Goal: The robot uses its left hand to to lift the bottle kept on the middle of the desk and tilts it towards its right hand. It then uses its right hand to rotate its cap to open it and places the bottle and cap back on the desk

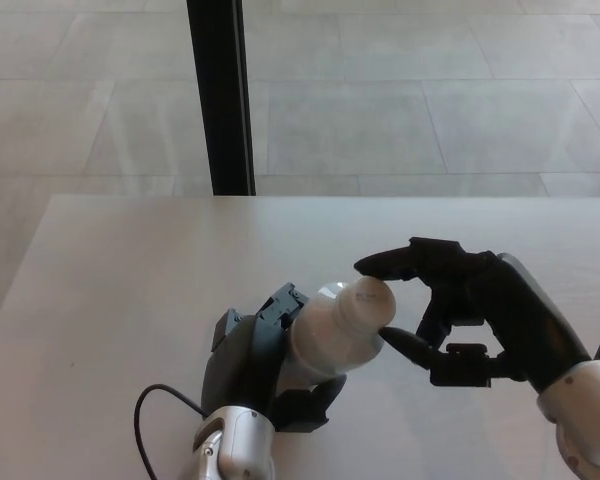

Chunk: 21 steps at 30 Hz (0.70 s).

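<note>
Bottle [325,340] lifted and tilted in left hand [255,375] near the desk's [110,290] front edge; right hand [460,310] apparently pinching cap [365,303]; unscrewing remains.

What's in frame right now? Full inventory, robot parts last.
White plastic bottle: 1, white, tilted toward the right hand, held above the desk's near middle.
Round white cap: 1, white, on the bottle's neck.
Pale tabletop desk: 1, off-white, fills the lower frame.
Black vertical post: 1, black, behind the desk's far edge.
Tiled floor: grey, beyond the desk.
Left hand: 1, black, wrapped around the bottle.
Right hand: 1, black, fingers at the cap.
</note>
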{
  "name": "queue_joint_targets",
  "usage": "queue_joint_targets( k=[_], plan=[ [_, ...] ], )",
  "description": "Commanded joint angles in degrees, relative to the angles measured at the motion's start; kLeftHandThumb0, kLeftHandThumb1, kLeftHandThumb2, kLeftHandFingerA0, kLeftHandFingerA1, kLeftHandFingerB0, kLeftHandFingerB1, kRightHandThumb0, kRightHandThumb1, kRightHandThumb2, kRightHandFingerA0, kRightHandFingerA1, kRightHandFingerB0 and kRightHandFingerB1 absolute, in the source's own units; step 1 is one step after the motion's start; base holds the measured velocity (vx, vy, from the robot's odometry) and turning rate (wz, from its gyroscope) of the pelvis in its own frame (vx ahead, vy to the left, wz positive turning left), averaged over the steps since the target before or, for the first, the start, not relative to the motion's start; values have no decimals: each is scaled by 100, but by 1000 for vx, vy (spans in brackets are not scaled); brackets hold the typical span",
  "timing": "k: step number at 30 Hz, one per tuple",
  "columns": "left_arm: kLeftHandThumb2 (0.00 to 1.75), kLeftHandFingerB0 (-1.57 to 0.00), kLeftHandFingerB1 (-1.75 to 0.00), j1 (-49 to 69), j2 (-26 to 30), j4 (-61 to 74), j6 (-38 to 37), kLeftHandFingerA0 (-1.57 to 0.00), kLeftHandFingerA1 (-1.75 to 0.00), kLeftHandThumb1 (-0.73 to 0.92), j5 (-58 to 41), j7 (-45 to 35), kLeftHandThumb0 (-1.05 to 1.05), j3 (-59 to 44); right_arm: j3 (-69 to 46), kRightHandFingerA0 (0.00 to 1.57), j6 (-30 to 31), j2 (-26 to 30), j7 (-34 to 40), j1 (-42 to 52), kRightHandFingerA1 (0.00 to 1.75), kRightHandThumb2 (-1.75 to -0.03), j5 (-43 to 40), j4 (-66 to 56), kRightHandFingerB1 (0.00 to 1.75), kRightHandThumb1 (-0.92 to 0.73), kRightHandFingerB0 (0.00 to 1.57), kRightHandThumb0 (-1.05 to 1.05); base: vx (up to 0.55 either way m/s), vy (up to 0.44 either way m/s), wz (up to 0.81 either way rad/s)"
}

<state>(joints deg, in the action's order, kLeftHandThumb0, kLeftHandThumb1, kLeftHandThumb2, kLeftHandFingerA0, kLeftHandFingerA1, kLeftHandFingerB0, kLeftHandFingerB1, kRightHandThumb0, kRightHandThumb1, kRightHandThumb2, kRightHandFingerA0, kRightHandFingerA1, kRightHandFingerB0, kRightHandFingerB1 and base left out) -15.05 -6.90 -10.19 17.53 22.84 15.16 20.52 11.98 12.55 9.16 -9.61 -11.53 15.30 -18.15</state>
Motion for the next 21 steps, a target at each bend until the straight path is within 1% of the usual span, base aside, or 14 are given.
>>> queue_joint_targets(
  k=[1,3,4,6,7,10,12,14,16,17,18,19,20,21],
  plan=[
    [108,-67,-147,123,-6,-89,413,-71,-175,73,99,-86,7,-18,14,92,-340,-21,153,-3,121,-60,76,16,41,-64,57,-26,0,0,0],
    [108,-67,-147,124,-10,-85,420,-71,-175,73,104,-90,7,-21,13,92,-353,-23,155,-2,121,-60,79,22,41,-64,57,-26,0,0,0],
    [104,-67,-146,136,17,-112,353,-71,-175,74,147,-50,7,1,0,92,-353,-36,145,6,122,-60,46,22,41,-64,56,-26,0,0,0],
    [104,-67,-147,116,31,-132,322,-71,-175,74,157,-52,7,-8,-21,92,-324,-51,123,-2,125,-60,13,8,43,-64,57,-25,0,0,0],
    [104,-66,-147,110,14,-136,312,-71,-175,75,103,-71,5,-54,-38,89,-318,-54,126,4,131,-60,6,9,44,-65,62,-25,0,0,0],
    [104,-67,-146,116,18,-138,326,-72,-175,74,150,-56,4,-53,-37,89,-386,-4,132,21,134,-62,69,45,48,-64,66,-26,0,0,0],
    [106,-68,-146,125,21,-150,314,-73,-175,73,176,-35,5,-49,-40,90,-416,7,128,31,133,-60,68,76,48,-64,66,-25,0,0,0],
    [105,-69,-146,128,23,-161,328,-73,-175,73,220,-12,5,-30,-27,90,-429,29,132,40,137,-60,109,71,48,-64,69,-24,0,0,0],
    [104,-69,-144,154,-6,-146,324,-73,-175,74,185,-13,4,-49,-14,88,-386,47,119,34,144,-62,144,43,50,-63,72,-24,0,0,0],
    [100,-69,-141,142,9,-147,345,-74,-175,75,228,-15,4,-27,-18,84,-438,68,109,16,151,-64,135,100,56,-64,80,-26,0,0,0],
    [96,-67,-141,156,-5,-157,330,-72,-175,78,211,-3,4,-39,0,81,-311,91,77,10,158,-63,189,58,58,-64,86,-27,0,0,0],
    [96,-67,-141,158,-8,-159,327,-72,-175,78,211,-3,4,-42,2,81,-298,94,74,9,158,-63,195,54,58,-64,86,-27,0,0,0],
    [101,-68,-146,160,-4,-160,333,-72,-175,74,212,-8,5,-47,39,83,-184,148,24,-9,164,-62,284,16,60,-64,91,-25,0,0,0],
    [102,-69,-146,170,18,-177,286,-72,-175,73,230,8,5,-39,65,85,-130,188,-7,-21,167,-63,345,-1,60,-65,91,-25,0,0,0]
  ],
)
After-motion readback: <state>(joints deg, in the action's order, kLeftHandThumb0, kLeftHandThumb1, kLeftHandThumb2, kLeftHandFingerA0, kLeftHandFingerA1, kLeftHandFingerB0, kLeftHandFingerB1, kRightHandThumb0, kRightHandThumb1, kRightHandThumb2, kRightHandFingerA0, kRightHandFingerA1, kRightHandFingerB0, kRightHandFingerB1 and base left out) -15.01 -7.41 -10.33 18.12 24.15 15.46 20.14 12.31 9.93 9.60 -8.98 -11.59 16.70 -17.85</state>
